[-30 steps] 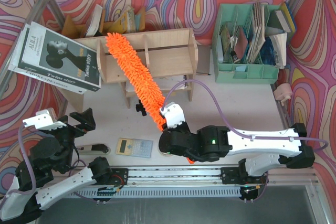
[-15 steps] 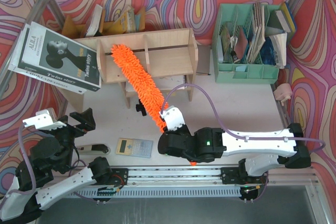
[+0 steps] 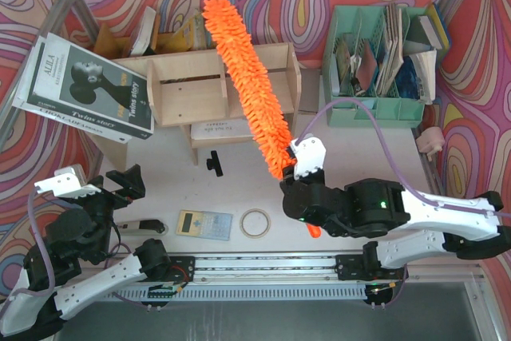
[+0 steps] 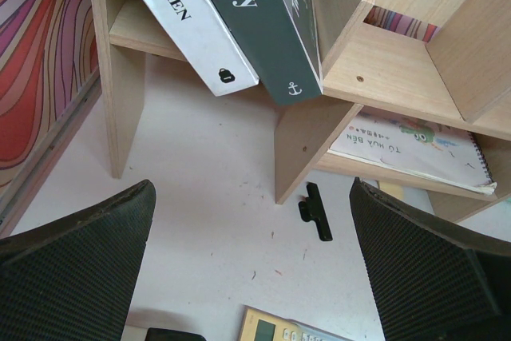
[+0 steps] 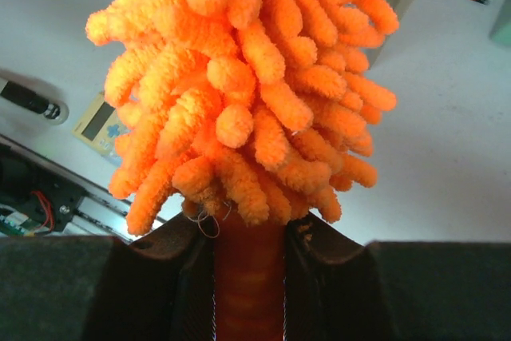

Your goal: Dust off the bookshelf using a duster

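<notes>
Right gripper [image 3: 294,167]: clamped on the duster [image 3: 246,77], at the neck where the fluffy head meets the slim handle. In the wrist view the jaws press on either side of the smooth orange stem, with the fibres bunched just ahead of the fingertips [image 5: 315,233]. Gripping there probably keeps the whole head free to wipe. The short handle tail sticks out behind the claw.

Duster position: the head runs forward and to the left of the claw, diagonally over the right-hand part of the bookshelf [image 3: 188,85]. Its tip passes the shelf's far edge. I cannot tell from above whether the fibres touch the top board or ride just over it.

Left gripper [image 3: 97,185]: jaws wide apart, holding nothing, well off to the left of the working claw. Its camera looks at the shelf's left legs [image 4: 302,141], two leaning books [image 4: 239,13] and a small black clip [image 4: 314,212] on the table ahead of it. It seems to be parked clear of the sweep.

Judgement: a pass over the top is in hand. The lower tier, with a spiral notebook [image 4: 407,143] lying in it, likely remains to be dusted. Risk: the long head acts as a lever, so a snag on a divider could twist the stem in the grip.
</notes>
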Tool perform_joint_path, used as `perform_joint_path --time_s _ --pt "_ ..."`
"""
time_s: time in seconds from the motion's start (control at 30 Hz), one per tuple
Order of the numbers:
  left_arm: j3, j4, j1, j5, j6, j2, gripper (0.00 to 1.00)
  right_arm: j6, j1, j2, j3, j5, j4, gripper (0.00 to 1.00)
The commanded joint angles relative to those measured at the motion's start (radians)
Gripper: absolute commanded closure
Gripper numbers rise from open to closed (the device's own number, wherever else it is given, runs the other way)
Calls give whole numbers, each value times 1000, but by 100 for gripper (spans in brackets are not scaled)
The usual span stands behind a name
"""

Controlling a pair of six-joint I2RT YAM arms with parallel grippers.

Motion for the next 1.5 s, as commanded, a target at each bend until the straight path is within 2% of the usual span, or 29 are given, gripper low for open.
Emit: perform_joint_path --time_s 0.0,0.13,0.33,0.6,0.87,1.17,1.33,1.47 --pt "-6 -16 -3 -20 -7 -9 2 132 -1 -7 18 98 -141 100" --pt "-7 -14 -3 -22 -6 -5 1 230 -2 -2 -18 62 -211 100" --pt "-7 -12 -3 -25 -3 -1 1 261 -2 -17 -137 -34 -163 100" --pt "-9 -10 -3 -27 -1 1 1 245 -3 7 -248 -115 -35 100" --pt "-8 -10 -3 -25 -3 0 1 235 -3 23 -281 -189 -5 100" --pt "-9 -10 -3 -22 -4 -2 2 269 -3 -31 -276 -174 -80 100" --pt "-8 -10 -3 -20 -4 -1 2 343 -3 -36 -223 -109 -207 100" --pt "-9 -11 -4 -21 -4 1 1 338 -3 -80 -171 -49 -232 100"
